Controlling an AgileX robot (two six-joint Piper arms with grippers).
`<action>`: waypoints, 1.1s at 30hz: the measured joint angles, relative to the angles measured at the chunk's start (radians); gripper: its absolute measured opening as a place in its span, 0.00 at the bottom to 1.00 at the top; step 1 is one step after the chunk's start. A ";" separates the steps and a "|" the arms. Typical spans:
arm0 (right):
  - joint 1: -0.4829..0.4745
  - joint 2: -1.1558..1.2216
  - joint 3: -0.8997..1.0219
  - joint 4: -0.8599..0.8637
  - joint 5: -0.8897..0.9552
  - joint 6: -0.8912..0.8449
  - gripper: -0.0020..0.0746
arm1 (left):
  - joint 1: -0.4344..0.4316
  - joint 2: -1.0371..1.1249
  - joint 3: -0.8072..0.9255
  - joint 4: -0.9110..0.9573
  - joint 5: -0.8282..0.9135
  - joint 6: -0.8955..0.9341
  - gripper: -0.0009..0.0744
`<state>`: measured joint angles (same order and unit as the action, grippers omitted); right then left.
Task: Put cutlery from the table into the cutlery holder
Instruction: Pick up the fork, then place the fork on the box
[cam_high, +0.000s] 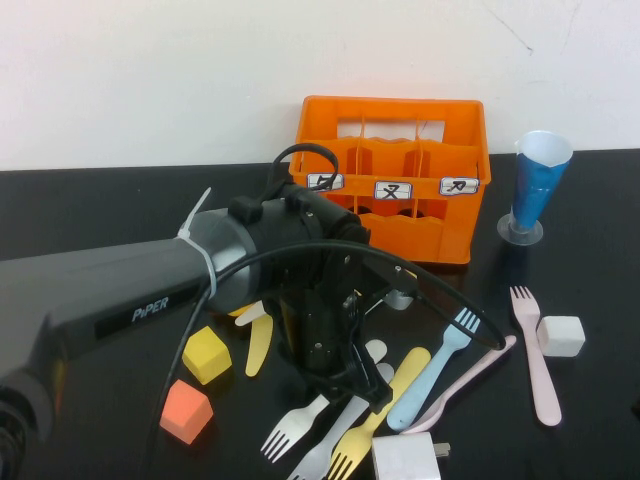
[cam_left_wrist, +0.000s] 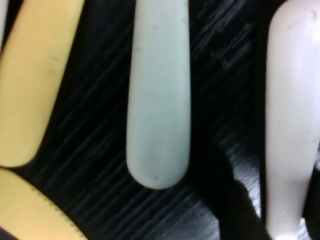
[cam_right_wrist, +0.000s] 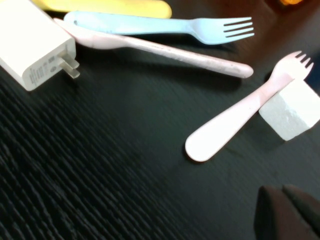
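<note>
Left gripper (cam_high: 345, 375) down over the cutlery (cam_high: 428, 375) heap near the table's (cam_high: 90, 200) front edge; jaw state unclear. Right gripper (cam_right_wrist: 287, 212) pressed together, parked beside the pink fork (cam_right_wrist: 240, 117). Pieces look light, stiff, slick — pinch mid-handle.

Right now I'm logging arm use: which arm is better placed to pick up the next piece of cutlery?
The left. Its left gripper sits low over the cutlery pile, above a pale handle. The right gripper, shut, hangs apart beside the pink fork.
</note>
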<state>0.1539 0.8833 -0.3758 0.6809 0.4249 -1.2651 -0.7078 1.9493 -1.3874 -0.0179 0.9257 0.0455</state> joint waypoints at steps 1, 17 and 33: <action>0.000 0.000 0.000 0.000 0.000 -0.002 0.02 | 0.000 0.002 0.000 0.002 0.000 -0.005 0.36; 0.000 0.000 0.000 0.001 0.000 -0.050 0.02 | 0.000 -0.021 0.003 -0.049 -0.022 -0.045 0.16; 0.000 0.000 0.000 0.002 -0.002 -0.060 0.02 | 0.000 -0.409 0.011 -0.047 -0.246 -0.079 0.16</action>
<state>0.1539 0.8833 -0.3758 0.6832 0.4231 -1.3252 -0.7078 1.5406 -1.3767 -0.0651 0.6794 -0.0334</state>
